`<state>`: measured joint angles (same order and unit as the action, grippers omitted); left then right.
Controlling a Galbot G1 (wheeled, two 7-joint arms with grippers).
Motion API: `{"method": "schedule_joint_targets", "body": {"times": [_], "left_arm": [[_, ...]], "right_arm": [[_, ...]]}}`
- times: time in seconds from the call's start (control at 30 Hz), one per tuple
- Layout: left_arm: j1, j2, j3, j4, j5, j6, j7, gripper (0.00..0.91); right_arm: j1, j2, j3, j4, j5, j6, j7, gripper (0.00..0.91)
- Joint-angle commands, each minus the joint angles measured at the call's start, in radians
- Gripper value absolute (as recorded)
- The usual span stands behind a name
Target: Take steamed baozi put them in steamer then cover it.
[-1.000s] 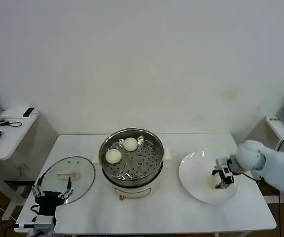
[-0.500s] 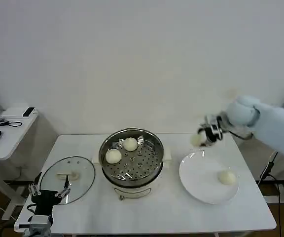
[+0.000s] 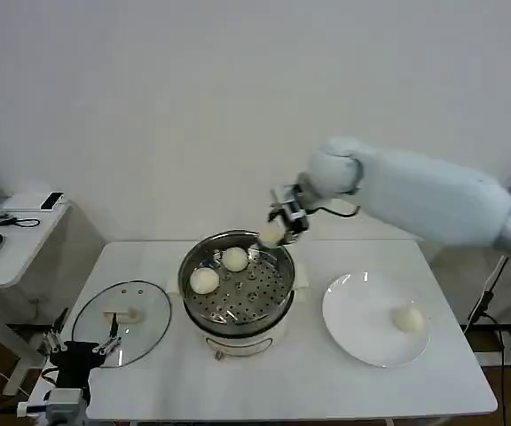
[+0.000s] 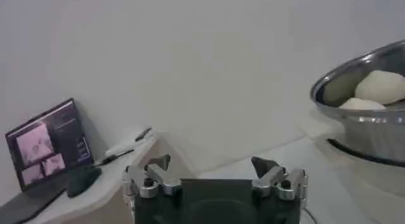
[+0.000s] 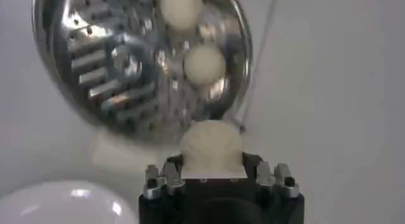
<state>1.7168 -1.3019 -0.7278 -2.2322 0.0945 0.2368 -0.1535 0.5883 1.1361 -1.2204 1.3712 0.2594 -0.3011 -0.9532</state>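
The shiny steel steamer (image 3: 238,293) stands mid-table with two cream-white baozi (image 3: 234,259) (image 3: 204,280) on its perforated tray. My right gripper (image 3: 275,232) hovers over the steamer's far right rim, shut on a third baozi (image 5: 211,147). In the right wrist view the steamer (image 5: 82,67) lies below with its two buns (image 5: 204,62) (image 5: 181,5). Another baozi (image 3: 407,318) rests on the white plate (image 3: 353,328). The glass cover (image 3: 122,311) lies flat on the table at the left. My left gripper (image 3: 85,348) waits open at the front left, near the cover's edge, with nothing between its fingers (image 4: 158,167).
A side desk (image 3: 11,240) with a mouse and small devices stands to the left of the table. The left wrist view shows a laptop (image 4: 47,146) there and the steamer's rim (image 4: 354,73) off to the side. Bare tabletop lies in front of the steamer.
My right gripper lifted a baozi off the plate and carried it left, from above the plate's far edge to over the steamer's rim. The left gripper drifted slightly up and left.
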Motion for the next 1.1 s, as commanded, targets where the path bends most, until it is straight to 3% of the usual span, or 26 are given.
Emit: {"method": "schedule_joint_targets", "body": {"times": [0.03, 0.37, 0.87, 1.03, 1.1], "left_arm": [[0.004, -0.005, -0.002, -0.008, -0.001, -0.001, -0.001, 0.907], [0.008, -0.015, -0.005, -0.017, -0.002, -0.001, -0.002, 0.907], [0.008, -0.022, -0.002, -0.009, -0.002, -0.004, -0.005, 0.907], [0.008, -0.023, -0.002, -0.011, -0.002, -0.005, -0.005, 0.907], [0.01, -0.022, -0.002, -0.01, -0.002, -0.004, -0.005, 0.907]], "right_arm": [[-0.02, 0.22, -0.06, -0.025, -0.071, 0.132, -0.048, 0.645], [-0.056, 0.212, -0.102, 0.009, -0.184, 0.24, -0.053, 0.655], [-0.061, 0.156, -0.117, 0.074, -0.23, 0.26, -0.068, 0.655], [-0.063, 0.145, -0.117, 0.085, -0.224, 0.263, -0.068, 0.786], [-0.062, 0.142, -0.118, 0.087, -0.221, 0.263, -0.07, 0.786]]}}
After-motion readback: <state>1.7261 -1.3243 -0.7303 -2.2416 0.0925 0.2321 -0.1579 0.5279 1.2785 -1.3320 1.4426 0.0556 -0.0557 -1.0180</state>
